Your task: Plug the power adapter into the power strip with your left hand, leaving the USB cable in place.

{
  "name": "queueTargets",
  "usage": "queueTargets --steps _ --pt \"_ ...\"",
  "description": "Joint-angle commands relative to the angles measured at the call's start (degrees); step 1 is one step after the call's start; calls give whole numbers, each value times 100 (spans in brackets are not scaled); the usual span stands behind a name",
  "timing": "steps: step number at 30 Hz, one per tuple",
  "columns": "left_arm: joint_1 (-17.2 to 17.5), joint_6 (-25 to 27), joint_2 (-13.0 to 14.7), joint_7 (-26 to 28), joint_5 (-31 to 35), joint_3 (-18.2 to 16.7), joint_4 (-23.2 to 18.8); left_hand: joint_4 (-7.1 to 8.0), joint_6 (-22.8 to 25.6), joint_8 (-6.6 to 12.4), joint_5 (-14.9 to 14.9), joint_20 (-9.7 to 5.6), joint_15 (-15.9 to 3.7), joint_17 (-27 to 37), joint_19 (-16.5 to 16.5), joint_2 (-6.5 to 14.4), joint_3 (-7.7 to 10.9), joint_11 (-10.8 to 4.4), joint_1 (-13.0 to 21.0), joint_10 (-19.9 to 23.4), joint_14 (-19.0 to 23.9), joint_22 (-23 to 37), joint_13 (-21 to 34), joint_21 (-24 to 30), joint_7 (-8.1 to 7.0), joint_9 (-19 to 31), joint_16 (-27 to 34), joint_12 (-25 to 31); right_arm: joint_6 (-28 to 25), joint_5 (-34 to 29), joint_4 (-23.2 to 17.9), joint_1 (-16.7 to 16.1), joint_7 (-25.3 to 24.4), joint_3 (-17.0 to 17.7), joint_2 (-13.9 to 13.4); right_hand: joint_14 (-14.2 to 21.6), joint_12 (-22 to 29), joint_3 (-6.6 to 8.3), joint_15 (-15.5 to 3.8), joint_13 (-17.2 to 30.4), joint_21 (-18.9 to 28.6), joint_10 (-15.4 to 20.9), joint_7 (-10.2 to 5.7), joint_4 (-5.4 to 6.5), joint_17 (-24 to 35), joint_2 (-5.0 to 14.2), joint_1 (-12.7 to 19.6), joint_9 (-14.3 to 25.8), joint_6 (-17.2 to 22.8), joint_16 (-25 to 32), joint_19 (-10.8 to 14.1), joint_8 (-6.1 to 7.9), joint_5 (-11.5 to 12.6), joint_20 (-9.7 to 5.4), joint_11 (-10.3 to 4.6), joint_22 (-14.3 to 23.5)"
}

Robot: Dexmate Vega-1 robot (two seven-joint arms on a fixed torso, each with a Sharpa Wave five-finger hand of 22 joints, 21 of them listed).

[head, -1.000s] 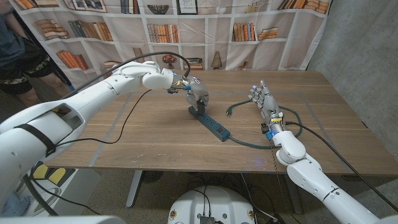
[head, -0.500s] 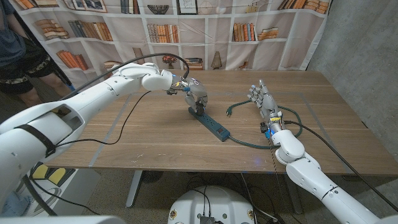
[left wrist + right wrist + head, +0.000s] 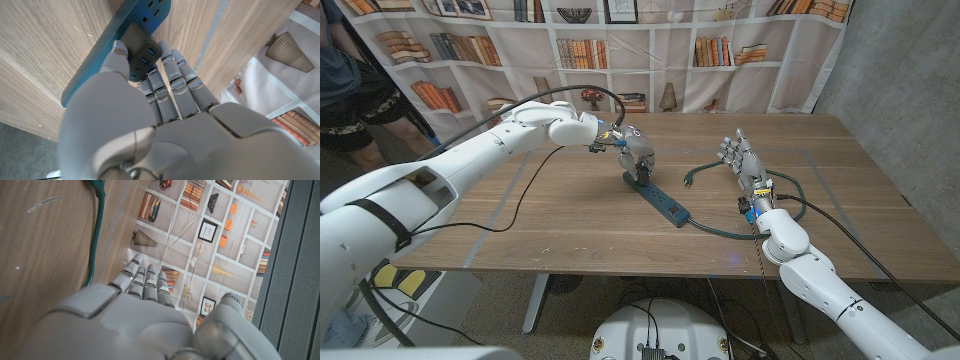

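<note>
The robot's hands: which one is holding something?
The left hand, at the far end of the blue power strip, grips the black adapter. The right hand holds nothing, fingers apart.

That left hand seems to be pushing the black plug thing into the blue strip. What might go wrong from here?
1. The left hand holds the power adapter at the far end of the power strip, which nothing braces; a hard push may slide or tip it.
2. The fingers hide the adapter's far side, so a crooked seating could go unnoticed.
</note>
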Motion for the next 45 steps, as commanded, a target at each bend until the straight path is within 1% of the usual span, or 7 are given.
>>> queueTargets --steps 1,9,21,33,37,38,45 --pt "-28 -34 -40 -17 -18 46 65 292 690 247 28 -213 -468 18 39 66 969 -334 -38 393 478 34 1113 -23 399 70 25 5 39 5 33 -2 15 -7 6 49 -19 -7 13 23 -18 49 76 5 24 42 11 12 52 -7 30 -11 42 12 -7 28" --pt "-19 -25 -31 -37 -36 56 65 289 700 249 26 -212 -465 19 42 61 985 -333 -46 400 473 35 1117 -26 369 71 25 0 35 13 52 8 35 -22 8 43 -19 -9 15 23 -19 53 80 5 24 43 11 12 55 -10 30 -11 42 12 -5 28" --pt "6 15 12 -62 6 56 5 283 712 246 25 -209 -466 24 39 55 1009 -325 -54 418 468 37 1125 -32 393 63 28 -3 4 40 73 58 45 -45 38 40 -23 -12 19 23 -20 46 76 5 24 44 11 12 48 -11 31 -14 42 12 -8 28" --pt "213 148 250 185 520 -17 -580 274 764 252 22 -213 -466 14 47 39 1035 -344 -64 455 507 39 1116 -35 367 48 36 -9 35 35 103 59 59 -63 48 39 -26 -15 19 24 -21 42 77 4 24 45 12 12 48 -12 31 -14 42 13 -3 28" --pt "271 209 284 217 637 -34 -692 257 813 260 18 -221 -470 5 29 14 1049 -337 -60 483 510 38 1082 -45 366 34 29 -27 29 45 100 55 68 -62 40 43 -24 -16 17 24 -21 47 75 4 24 45 12 13 47 -10 33 -14 42 11 -11 28" --pt "277 213 286 204 641 -35 -703 254 823 262 18 -221 -459 7 29 12 1053 -317 -60 489 505 39 1074 -46 372 30 28 -31 43 37 113 59 86 -66 33 43 -25 -16 15 24 -21 45 75 4 24 45 12 13 47 -10 32 -14 42 11 -12 28" --pt "327 287 289 155 660 -57 -743 243 863 260 15 -226 -459 9 24 -2 1075 -303 -61 509 502 39 1045 -53 394 10 25 -49 8 87 120 75 108 -65 32 44 -26 -18 19 24 -22 43 71 3 24 44 12 13 45 -10 32 -15 42 13 -10 28"
